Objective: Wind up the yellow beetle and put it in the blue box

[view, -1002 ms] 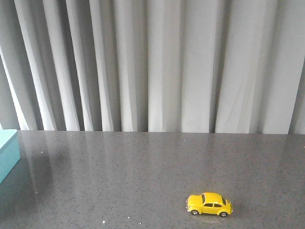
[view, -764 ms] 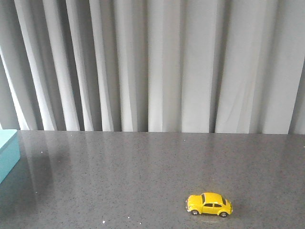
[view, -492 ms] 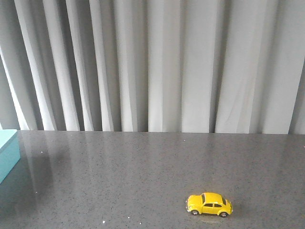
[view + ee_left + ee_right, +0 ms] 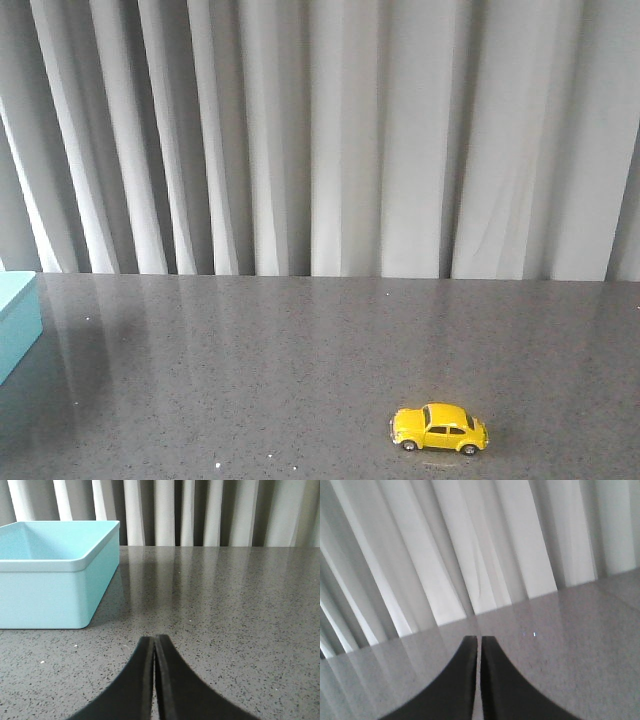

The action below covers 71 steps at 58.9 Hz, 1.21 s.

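Nothing is done yet, as I read it. The yellow beetle (image 4: pixel 439 428) sits untouched on the table (image 4: pixel 300 360), well to the right of the blue box (image 4: pixel 18 320). My left gripper (image 4: pixel 154 642) and right gripper (image 4: pixel 479 641) are both pressed together, empty. Winding and storing both remain.

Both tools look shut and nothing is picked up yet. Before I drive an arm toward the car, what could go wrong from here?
1. The yellow beetle stands free on its wheels on the smooth grey table; a nudge from a shut tool could roll it away.
2. Both the left tool and the right tool are shut, so either must open before descending.
3. The blue box sits at the far left, the car toward the right: likely a long carry or a handover.
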Tool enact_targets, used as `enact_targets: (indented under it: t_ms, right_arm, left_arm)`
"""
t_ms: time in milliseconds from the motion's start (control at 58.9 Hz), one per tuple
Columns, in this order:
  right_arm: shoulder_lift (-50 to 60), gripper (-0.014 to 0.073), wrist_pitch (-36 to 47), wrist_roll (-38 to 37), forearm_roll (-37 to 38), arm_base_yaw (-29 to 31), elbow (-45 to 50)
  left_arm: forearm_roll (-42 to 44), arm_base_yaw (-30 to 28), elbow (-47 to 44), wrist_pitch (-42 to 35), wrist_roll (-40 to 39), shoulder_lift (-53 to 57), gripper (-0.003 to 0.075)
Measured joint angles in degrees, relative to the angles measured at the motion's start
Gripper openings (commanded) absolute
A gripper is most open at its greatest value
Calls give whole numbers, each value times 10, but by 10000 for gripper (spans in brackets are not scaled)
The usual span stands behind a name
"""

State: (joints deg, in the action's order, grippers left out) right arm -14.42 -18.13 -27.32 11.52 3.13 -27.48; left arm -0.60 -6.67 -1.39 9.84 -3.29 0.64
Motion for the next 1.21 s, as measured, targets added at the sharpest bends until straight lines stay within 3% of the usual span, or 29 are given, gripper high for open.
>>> enact_targets:
  t_ms: [187,289,441,560,628,781,985,1103,1205]
  right_arm:
    - [-64,94,4,48,10,0,-79]
    - [-128,223,-56,146,-39,-2,-148]
    - [-233,491,-142,340,-214,-2,-251]
    - [-308,632,-198,479,-374,-2,-308]
    - [-338,663,-202,547,-455,-2,-320]
    - [-390,646,-197,656,-592,-2,-324]
    - [-473,618,-234,628,-591,-2,-390]
    - [-542,611,-280,540,-512,-17,-472]
    - [-606,609,-319,444,-401,-63,-540]
  left_arm:
    - [0,0,0,0,0,0,-6]
    - [0,0,0,0,0,0,-6]
    - [0,0,0,0,0,0,-6]
    - [0,0,0,0,0,0,-6]
    - [0,0,0,0,0,0,-6]
    - [0,0,0,0,0,0,-6]
    - [0,0,0,0,0,0,-6]
    - [0,0,0,0,0,0,-6]
    - [0,0,0,0,0,0,-6]
